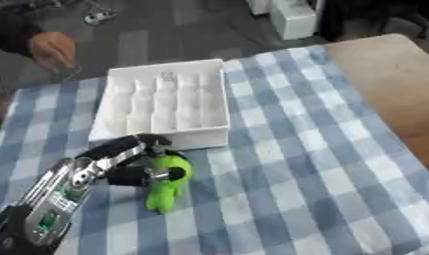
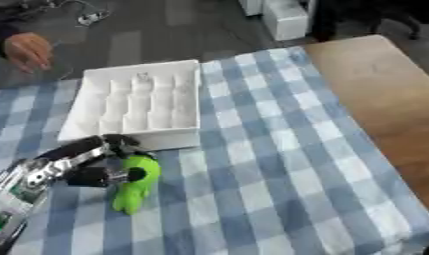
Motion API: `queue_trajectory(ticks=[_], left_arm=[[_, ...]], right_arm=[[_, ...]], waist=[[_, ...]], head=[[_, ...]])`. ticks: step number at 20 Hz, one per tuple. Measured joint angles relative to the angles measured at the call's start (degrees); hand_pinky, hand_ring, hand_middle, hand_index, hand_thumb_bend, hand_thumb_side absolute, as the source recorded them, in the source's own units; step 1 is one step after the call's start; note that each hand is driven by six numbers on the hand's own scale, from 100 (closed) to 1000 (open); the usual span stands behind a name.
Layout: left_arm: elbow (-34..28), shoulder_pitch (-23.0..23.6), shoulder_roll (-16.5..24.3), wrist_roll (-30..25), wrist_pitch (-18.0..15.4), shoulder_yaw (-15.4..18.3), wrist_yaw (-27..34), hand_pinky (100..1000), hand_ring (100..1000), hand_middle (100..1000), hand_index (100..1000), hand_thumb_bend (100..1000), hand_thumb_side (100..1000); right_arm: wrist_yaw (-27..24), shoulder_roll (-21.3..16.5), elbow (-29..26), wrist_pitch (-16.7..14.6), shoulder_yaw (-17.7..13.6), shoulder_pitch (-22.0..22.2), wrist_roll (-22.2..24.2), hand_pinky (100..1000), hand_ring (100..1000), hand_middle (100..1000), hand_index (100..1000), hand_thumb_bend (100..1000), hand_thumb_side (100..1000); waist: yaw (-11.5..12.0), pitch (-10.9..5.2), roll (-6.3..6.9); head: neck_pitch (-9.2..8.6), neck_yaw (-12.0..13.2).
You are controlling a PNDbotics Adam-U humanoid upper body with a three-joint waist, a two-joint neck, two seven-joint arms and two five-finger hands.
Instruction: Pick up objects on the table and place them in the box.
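Observation:
A bright green toy (image 1: 168, 187) lies on the blue-and-white checked cloth, just in front of the white box (image 1: 165, 102). The box is shallow, with ribbed dividers inside, and nothing shows in it. My left hand (image 1: 130, 159) comes in from the lower left, black with a silver forearm. Its fingers and thumb are curled round the top of the green toy. Whether the toy rests on the cloth or is lifted off it is unclear. My right hand is out of sight in both views.
The checked cloth (image 1: 304, 164) covers most of the table; bare wood (image 1: 387, 84) shows at the right. A person's hand (image 1: 50, 50) hovers beyond the far left corner of the box. White cartons (image 1: 291, 17) stand on the floor behind.

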Motion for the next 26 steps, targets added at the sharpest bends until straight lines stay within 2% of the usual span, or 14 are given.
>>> queue_trajectory(ticks=[9,14,18,19,20,23,24,25,26], left_arm=[[2.12,-0.33,-0.41,-0.17,-0.57,-0.17,-1.84,1000,800,898,949,661,925],[3.37,-0.59,-0.53,-0.49,-0.88,-0.17,-2.86,1000,808,900,949,744,844],[4.13,-0.86,-0.78,-0.99,-1.35,-0.17,-3.63,1000,815,901,943,772,781],[4.37,-0.86,-0.94,-1.16,-1.46,-0.17,-3.84,1000,815,901,943,763,790],[4.53,-0.87,-0.99,-1.33,-1.5,-0.17,-3.97,1000,816,901,945,809,746],[4.95,-1.02,-0.99,-1.79,-1.65,-0.14,-4.68,998,812,901,944,818,717],[5.08,-1.07,-0.99,-1.95,-1.68,-0.12,-5.0,936,778,898,940,814,669],[5.12,-1.25,-0.99,-2.07,-1.66,-0.08,-5.33,947,782,899,941,814,674],[5.15,-1.28,-0.99,-2.17,-1.65,-0.03,-5.57,715,653,855,915,800,606]], right_arm=[[-1.58,-0.02,0.0,-0.01,0.03,-0.64,-0.28,442,559,588,668,129,1000],[-3.16,-0.06,0.0,-0.03,-0.18,-1.14,-0.12,440,557,580,656,125,1000],[-4.18,-0.17,0.0,-0.06,-0.34,-1.31,0.12,439,557,577,653,125,1000],[-4.43,-0.28,0.0,-0.07,-0.35,-1.57,0.13,439,557,578,654,125,1000],[-4.69,-0.38,0.0,-0.07,-0.37,-1.65,0.15,439,556,575,650,126,1000],[-5.48,-0.54,0.0,-0.11,-0.66,-1.78,0.23,438,556,574,648,125,1000],[-5.71,-0.54,0.0,-0.14,-0.67,-1.94,0.28,437,555,573,646,123,1000],[-5.94,-0.55,0.0,-0.13,-0.69,-2.09,0.34,437,555,573,646,123,1000],[-6.15,-0.55,0.0,-0.12,-0.71,-2.12,0.41,436,554,572,645,123,1000]], waist=[[-0.91,0.0,0.29],[-1.3,0.02,0.36],[-1.62,0.02,0.5],[-1.69,0.02,0.53],[-1.81,0.02,0.57],[-2.02,0.02,0.7],[-2.1,0.02,0.7],[-2.18,0.02,0.72],[-2.25,0.02,0.76]], head=[[0.02,-0.03],[0.02,-0.04],[0.0,-0.04],[-0.02,-0.04],[-0.03,-0.04],[-0.09,-0.04],[-0.21,-0.04],[-0.32,-0.04],[-0.45,-0.04]])
